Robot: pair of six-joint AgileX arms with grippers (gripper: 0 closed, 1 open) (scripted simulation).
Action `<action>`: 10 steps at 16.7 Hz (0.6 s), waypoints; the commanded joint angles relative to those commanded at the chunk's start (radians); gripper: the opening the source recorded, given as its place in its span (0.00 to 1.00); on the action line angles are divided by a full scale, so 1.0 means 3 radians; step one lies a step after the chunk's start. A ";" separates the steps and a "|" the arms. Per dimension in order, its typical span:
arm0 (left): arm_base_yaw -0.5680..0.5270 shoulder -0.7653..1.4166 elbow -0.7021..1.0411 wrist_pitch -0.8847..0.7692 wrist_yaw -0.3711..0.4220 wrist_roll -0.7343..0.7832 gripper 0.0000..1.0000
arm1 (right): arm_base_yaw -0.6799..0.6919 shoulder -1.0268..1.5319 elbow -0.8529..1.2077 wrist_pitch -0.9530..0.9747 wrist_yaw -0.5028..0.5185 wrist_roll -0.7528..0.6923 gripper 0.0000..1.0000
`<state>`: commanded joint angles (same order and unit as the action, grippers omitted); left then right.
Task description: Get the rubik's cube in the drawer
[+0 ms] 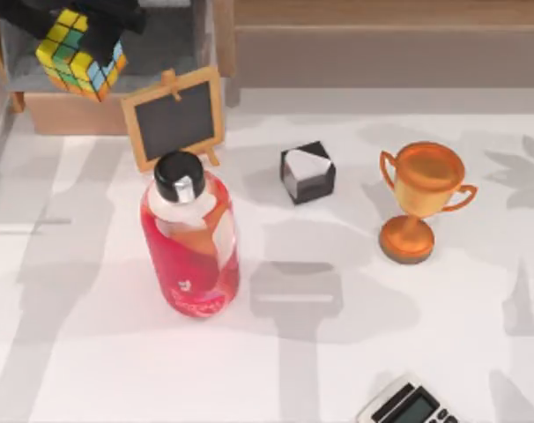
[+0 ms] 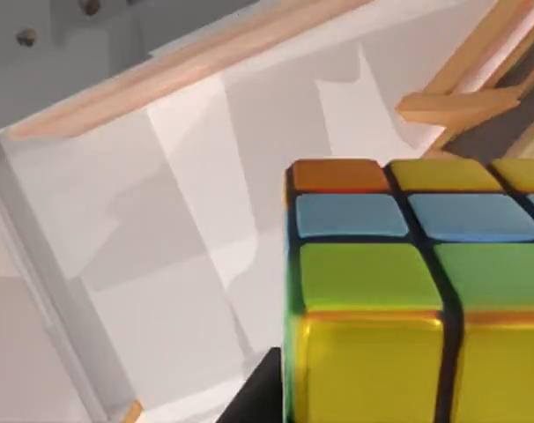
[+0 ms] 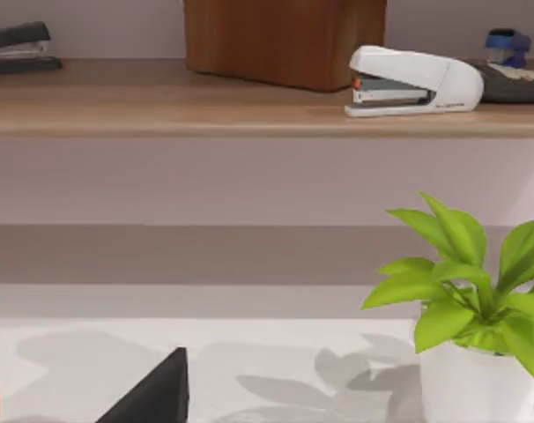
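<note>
Left gripper [image 1: 77, 40] clamped on the rubik's cube [image 1: 80, 60], held over the drawer [image 1: 172, 40] at the table's far left corner.
White table [image 1: 117, 370] streaked with grey leaf shadows; the small chalkboard easel [image 1: 174, 117] leans just in front of the drawer, the red bottle [image 1: 191, 234] stands near that easel, the black-and-white cube [image 1: 307, 172] and orange trophy [image 1: 420, 199] sit off to its right, the calculator [image 1: 408, 405] at the near edge. Behind the table runs a wooden shelf [image 3: 249, 101] with a white stapler [image 3: 414, 81], a black stapler [image 3: 18, 47] and a brown box [image 3: 285, 40]; a potted plant [image 3: 470, 291] sits below it. Right gripper: cannot tell its state.
</note>
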<state>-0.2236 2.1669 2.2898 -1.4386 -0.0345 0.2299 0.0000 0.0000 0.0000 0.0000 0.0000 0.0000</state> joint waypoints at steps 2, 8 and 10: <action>0.0366 0.0162 0.0266 -0.0285 0.0012 0.0112 0.00 | 0.0000 0.0000 0.0000 0.0000 0.0000 0.0000 1.00; 0.1350 0.0810 0.1092 -0.0654 -0.0012 0.0367 0.00 | 0.0000 0.0000 0.0000 0.0000 0.0000 0.0000 1.00; 0.1570 0.1086 0.1299 -0.0652 -0.0002 0.0414 0.00 | 0.0000 0.0000 0.0000 0.0000 0.0000 0.0000 1.00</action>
<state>0.2475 2.4927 2.6795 -1.6342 -0.0351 0.3540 0.0000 0.0000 0.0000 0.0000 0.0000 0.0000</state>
